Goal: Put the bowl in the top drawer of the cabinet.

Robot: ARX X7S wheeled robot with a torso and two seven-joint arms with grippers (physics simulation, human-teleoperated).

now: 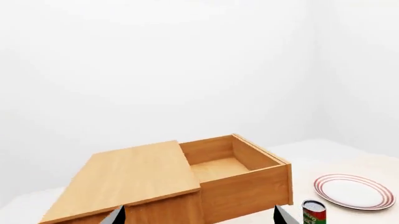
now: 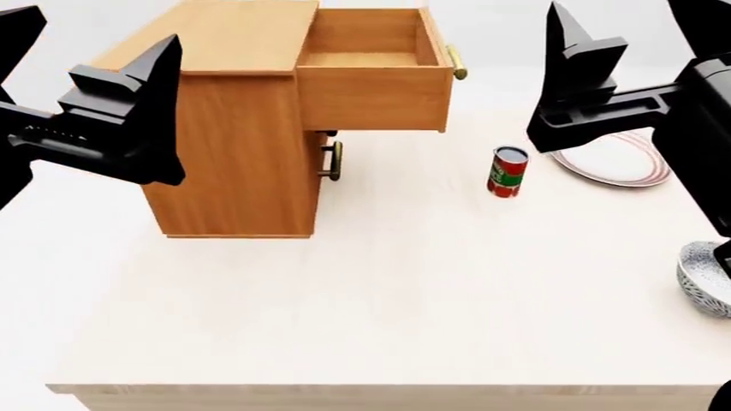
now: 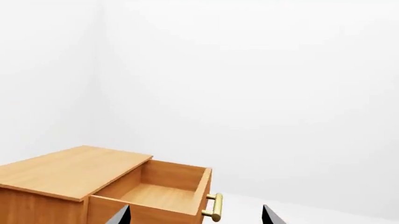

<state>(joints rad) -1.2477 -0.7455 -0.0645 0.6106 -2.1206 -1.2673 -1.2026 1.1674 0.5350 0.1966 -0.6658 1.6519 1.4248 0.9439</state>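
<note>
The light-brown cabinet (image 2: 234,128) stands on the table's back left. Its top drawer (image 2: 377,86) is pulled out, and the inside I can see holds nothing; its brass handle (image 2: 457,62) faces right. The speckled bowl (image 2: 703,278) sits at the right edge of the head view, partly cut off by it. My left gripper (image 2: 98,34) hovers open beside the cabinet's left side. My right gripper (image 2: 622,13) hangs open above the plate area, well away from the bowl. In the wrist views both the left gripper (image 1: 199,217) and the right gripper (image 3: 196,215) are spread wide with nothing between the fingers, looking at the drawer (image 1: 240,175) (image 3: 156,193).
A red can (image 2: 506,171) stands upright right of the drawer. A white plate with red rings (image 2: 617,163) lies behind it. The lower drawer's handle (image 2: 334,160) sits under the open drawer. The table's front edge (image 2: 377,390) runs close to me.
</note>
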